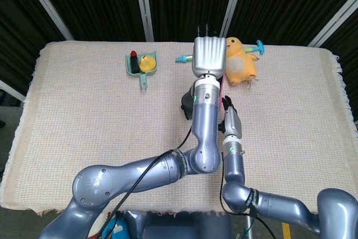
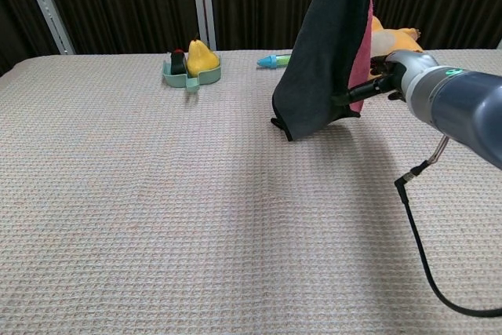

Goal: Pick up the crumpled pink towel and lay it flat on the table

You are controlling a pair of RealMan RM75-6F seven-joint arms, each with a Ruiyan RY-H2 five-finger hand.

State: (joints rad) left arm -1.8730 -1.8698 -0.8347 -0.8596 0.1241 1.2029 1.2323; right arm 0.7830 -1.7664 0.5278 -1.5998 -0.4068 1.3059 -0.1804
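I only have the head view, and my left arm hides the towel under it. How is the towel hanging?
Observer: In the chest view the pink towel hangs long from above the frame. Its dark grey face is toward the camera, and pink shows only along its right edge.
Operator: Is its bottom on the table?
Observer: Its lowest corner is right at the table. I cannot tell whether it touches.
Operator: And my right hand?
Observer: The right hand has its fingertips against the towel's lower right edge. Whether it has a firm pinch is not clear.
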